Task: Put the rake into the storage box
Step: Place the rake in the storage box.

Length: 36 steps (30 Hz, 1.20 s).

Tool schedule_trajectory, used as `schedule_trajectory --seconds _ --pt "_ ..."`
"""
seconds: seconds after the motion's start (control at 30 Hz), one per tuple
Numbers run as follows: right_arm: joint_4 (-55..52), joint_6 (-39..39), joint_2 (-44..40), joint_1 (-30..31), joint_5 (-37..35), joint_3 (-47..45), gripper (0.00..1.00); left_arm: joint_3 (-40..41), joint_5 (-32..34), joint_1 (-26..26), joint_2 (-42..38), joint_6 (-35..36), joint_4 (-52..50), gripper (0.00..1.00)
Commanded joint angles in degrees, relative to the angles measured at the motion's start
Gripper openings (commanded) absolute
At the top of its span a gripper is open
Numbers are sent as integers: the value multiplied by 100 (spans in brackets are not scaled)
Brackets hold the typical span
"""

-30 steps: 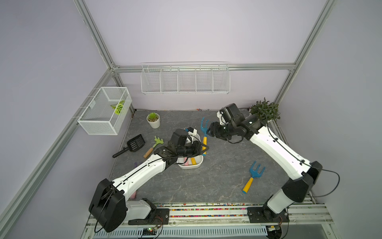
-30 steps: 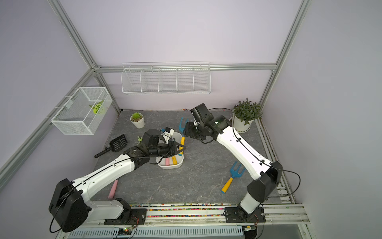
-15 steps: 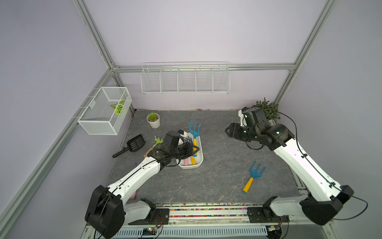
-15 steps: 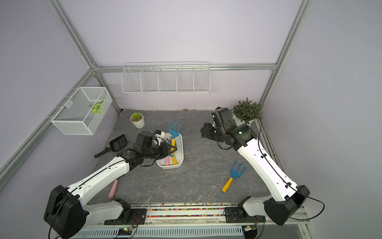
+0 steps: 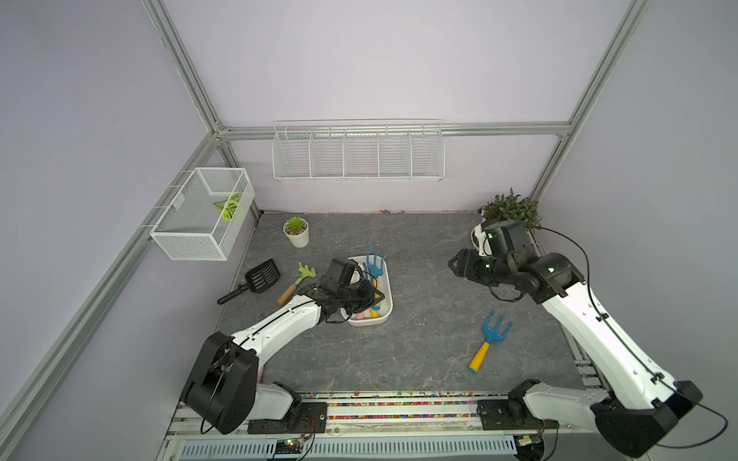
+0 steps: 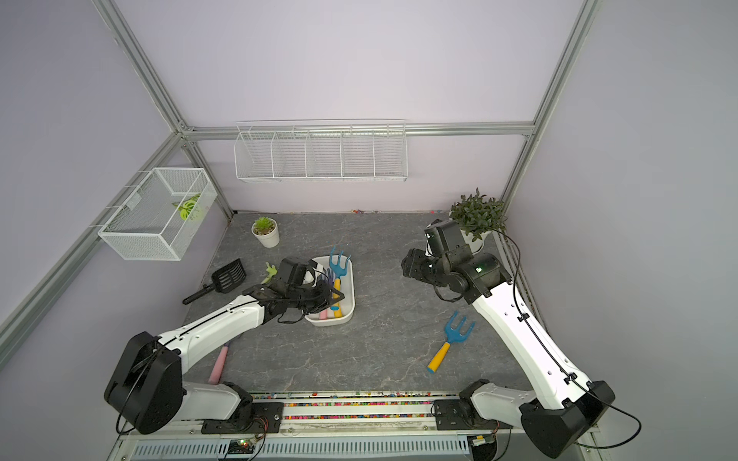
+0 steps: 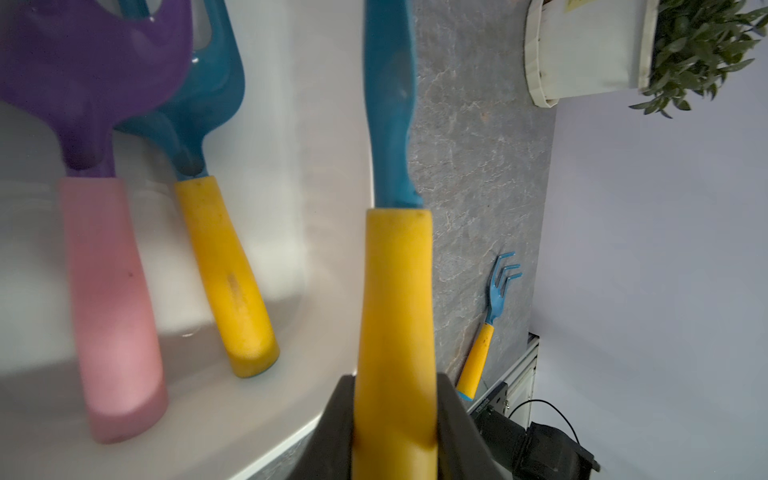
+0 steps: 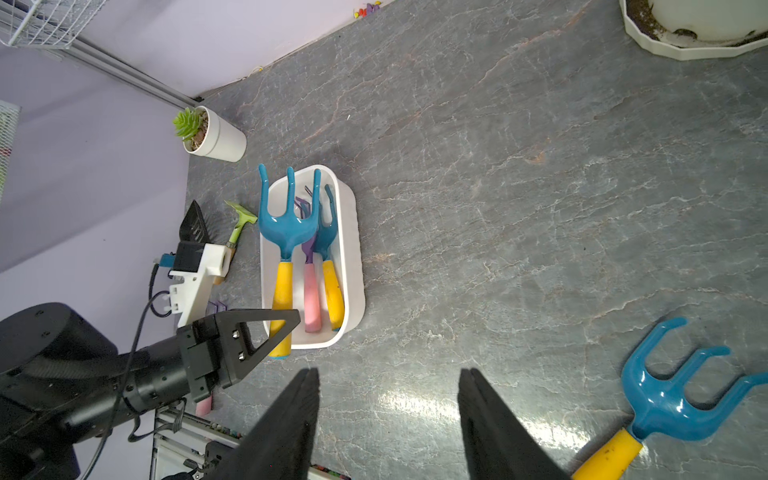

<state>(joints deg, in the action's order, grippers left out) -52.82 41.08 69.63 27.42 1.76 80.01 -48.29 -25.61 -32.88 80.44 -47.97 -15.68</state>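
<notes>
The rake [image 8: 286, 224], its yellow handle pinched in the left claw [image 7: 395, 390], hangs along one long rim of the storage box [image 8: 352, 249], tines past its end. Inside lie a pink-handled purple tool [image 8: 311, 299] and a yellow-handled blue tool [image 8: 332, 291]. The right claw [image 8: 388, 374] gapes empty above the bench [image 8: 498, 208].

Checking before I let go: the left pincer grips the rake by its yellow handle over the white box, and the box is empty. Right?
Not empty. The left wrist view shows two tools lying in the box: a pink-handled tool and a yellow-handled tool. The left pincer does grip the rake by its yellow handle over the box.
</notes>
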Motion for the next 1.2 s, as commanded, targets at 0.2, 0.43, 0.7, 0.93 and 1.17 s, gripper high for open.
schedule_trajectory --seconds 0.2,0.43,0.7,0.93,1.17 --pt "-183 -74 -308 -262 138 -202 59 -188 138 36 377 -39 39 0" --pt "-193 -39 -445 -332 229 -362 59 -371 239 34 598 -19 -31 0" --pt "-160 -9 -489 -346 333 -522 59 -492 308 28 563 166 -151 56" --pt "-70 76 -433 -344 400 -800 59 -801 587 34 270 411 -684 69" --pt "-274 296 -301 -334 3 -973 56 -925 846 32 -226 575 -1087 70"
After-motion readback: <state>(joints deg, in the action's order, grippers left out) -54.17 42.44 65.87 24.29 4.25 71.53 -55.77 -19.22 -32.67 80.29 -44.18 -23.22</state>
